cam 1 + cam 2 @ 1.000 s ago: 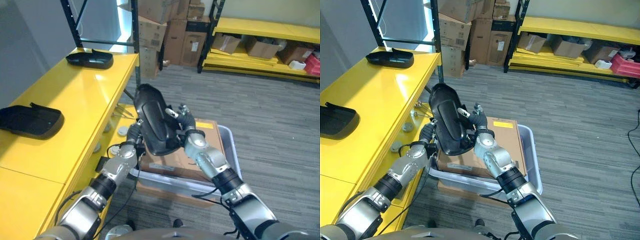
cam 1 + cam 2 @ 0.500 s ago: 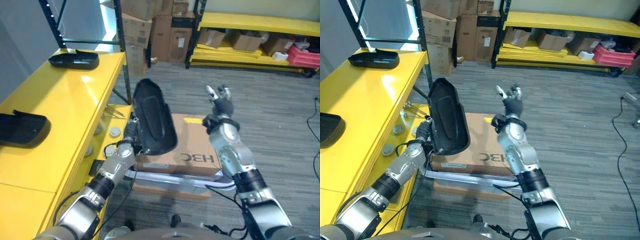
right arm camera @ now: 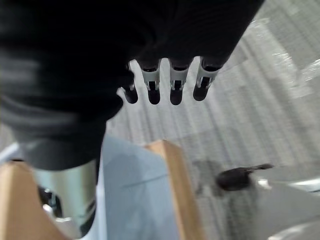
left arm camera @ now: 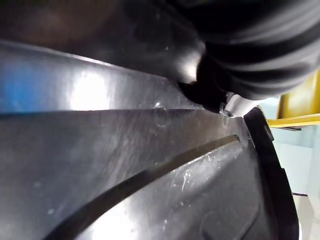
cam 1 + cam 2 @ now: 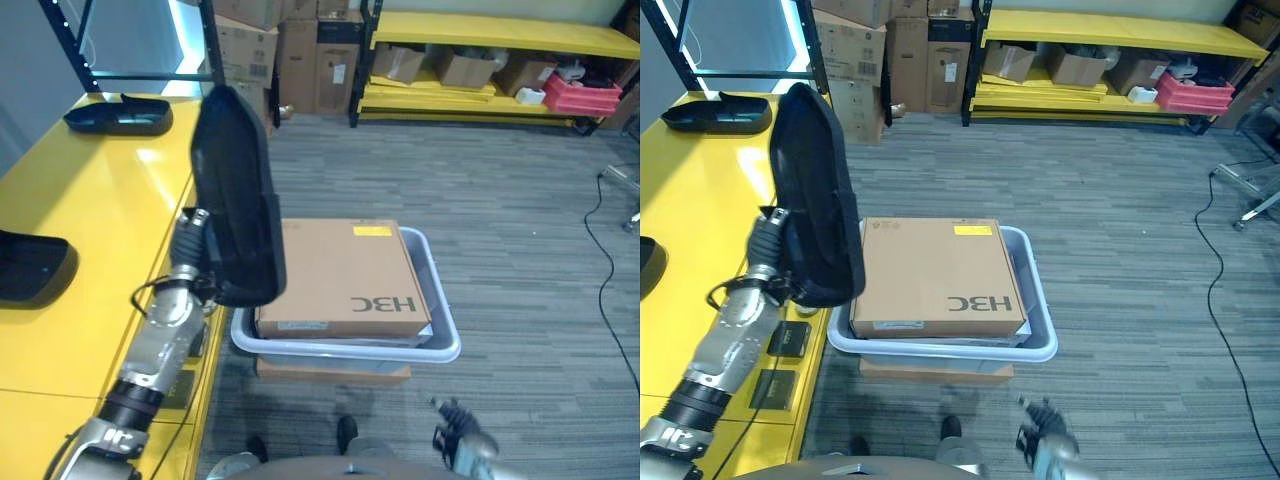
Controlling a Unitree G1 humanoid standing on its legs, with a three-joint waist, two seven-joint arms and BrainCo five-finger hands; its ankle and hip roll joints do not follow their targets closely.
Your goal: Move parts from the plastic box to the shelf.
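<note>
1. Two black parts already sit on the yellow shelf (image 5: 110,200) at far left: one part at the back (image 5: 117,115), near the black upright; one nearer part (image 5: 32,267) at the view's left edge, well apart from the first.
2. Left hand (image 5: 190,262) is up beside the shelf's front edge, carrying a large black part (image 5: 237,200). Part stands roughly upright, long axis vertical, hollow side facing back toward the head cameras. Its lower end is at the hand, top end well above the shelf surface.
3. Left hand's fingers are partly visible beside the part in the head views. Left wrist view shows the part's glossy black surface (image 4: 125,165) right against the ribbed cover, no fingers readable. Grip closure: nearly closed, on the part.
4. Held part overlaps the left rim of the plastic box in the head views; whether it touches the box, cannot tell.
5. Grey plastic box (image 5: 440,330) sits on the carpet just right of the shelf, on top of a flat cardboard piece (image 5: 330,372). A brown cardboard carton (image 5: 335,270) lies flat in it, covering most of the opening.
6. Right hand (image 5: 460,445) is low at the bottom edge, near side of the box, apart from it. Right wrist view: fingers (image 3: 172,82) straight in a row, holding nothing, carpet past them.
7. Background right: yellow racking (image 5: 480,40) with cardboard boxes and a red bin (image 5: 573,97).
</note>
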